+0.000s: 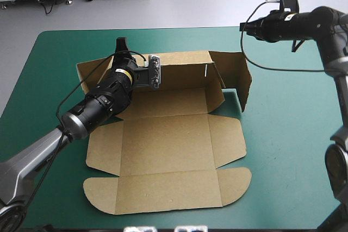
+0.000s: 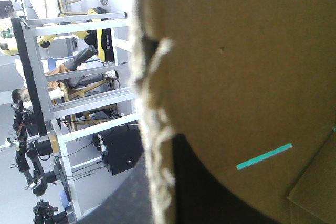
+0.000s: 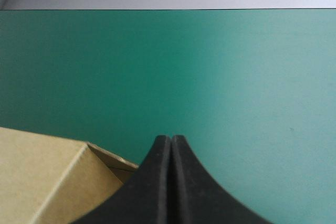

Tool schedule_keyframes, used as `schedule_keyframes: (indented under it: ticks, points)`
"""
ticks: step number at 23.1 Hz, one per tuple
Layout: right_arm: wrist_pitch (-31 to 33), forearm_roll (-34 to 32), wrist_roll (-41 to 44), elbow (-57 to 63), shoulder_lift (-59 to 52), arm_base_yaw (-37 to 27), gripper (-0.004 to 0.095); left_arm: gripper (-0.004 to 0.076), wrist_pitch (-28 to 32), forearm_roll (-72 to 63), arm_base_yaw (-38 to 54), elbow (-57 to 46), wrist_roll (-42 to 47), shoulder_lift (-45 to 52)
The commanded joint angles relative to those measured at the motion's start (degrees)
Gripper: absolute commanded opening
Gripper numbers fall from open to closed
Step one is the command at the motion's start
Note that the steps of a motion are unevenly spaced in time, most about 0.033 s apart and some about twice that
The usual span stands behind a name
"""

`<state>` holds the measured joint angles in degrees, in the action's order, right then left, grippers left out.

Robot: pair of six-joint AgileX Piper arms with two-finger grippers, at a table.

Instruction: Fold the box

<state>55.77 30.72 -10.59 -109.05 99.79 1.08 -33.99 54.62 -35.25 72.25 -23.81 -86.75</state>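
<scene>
Looking down from the high view, I am seeing the brown box point(image 1: 168, 145) sitting in the middle of the teal-green surface point(image 1: 283, 134). Its back wall point(image 1: 179, 69) is standing up across the upper middle of the frame, and a side panel point(image 1: 235, 77) is standing at each end of the wall. The rest of the sheet is lying flat, and the round-cornered flap point(image 1: 163, 191) is pointing toward the bottom edge of the frame.

My left arm point(image 1: 98, 104) is reaching in from the lower left to the top edge of the back wall, toward its left end. In the left wrist view the box point(image 2: 236, 77) is filling the right part, and its frayed edge is running between the left jaws, which are pinching the board with one dark finger on each side. A thin slot point(image 2: 263, 157) in the board is showing teal-green.

My right arm point(image 1: 304, 23) is hanging raised in the upper right of the frame, apart from the box. The right jaws are pressing together into one point over the bare surface point(image 3: 210, 77). A corner of the box point(image 3: 42, 182) is showing beside and below them, not between them.
</scene>
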Motion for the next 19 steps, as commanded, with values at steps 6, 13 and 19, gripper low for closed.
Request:
schedule_keyframes:
  ticks: [6,13,19]
  points:
    - [16.1,12.8,-2.0,-22.2,16.1,-5.1,-0.0018,-0.0010,1.3,2.3,-0.4,1.6,0.7,2.1]
    - [16.1,12.6,-6.8,-14.3,17.0,-2.2,-0.0018,-0.0010,1.3,2.2,-0.4,1.6,2.4,2.1]
    - [16.1,14.3,-10.5,-8.0,15.9,-1.0,-0.0018,-0.0010,1.3,2.7,-0.4,1.6,2.5,2.1]
